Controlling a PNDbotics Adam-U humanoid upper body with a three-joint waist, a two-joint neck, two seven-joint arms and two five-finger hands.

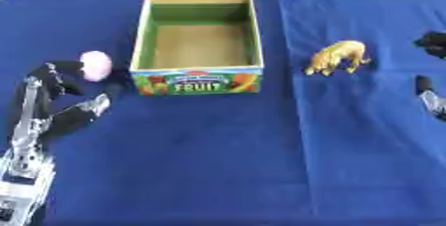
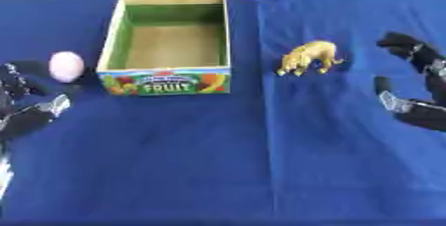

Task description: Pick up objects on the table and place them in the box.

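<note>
An open cardboard fruit box [image 1: 198, 81] with a green inside stands at the back middle of the blue cloth, with nothing in it. A pale pink egg-shaped thing [image 1: 96, 65] lies just left of the box. My left hand [image 1: 65, 83] is beside it, its fingers curved toward it from the left and below; I cannot tell whether they touch it. A yellow toy animal [image 1: 338, 56] stands to the right of the box. My right hand [image 2: 416, 83] hovers right of the animal, open, thumb and fingers spread apart.
The blue cloth [image 1: 226, 160] covers the whole table, with a fold line running down its right half. A person stands beyond the far edge behind the box.
</note>
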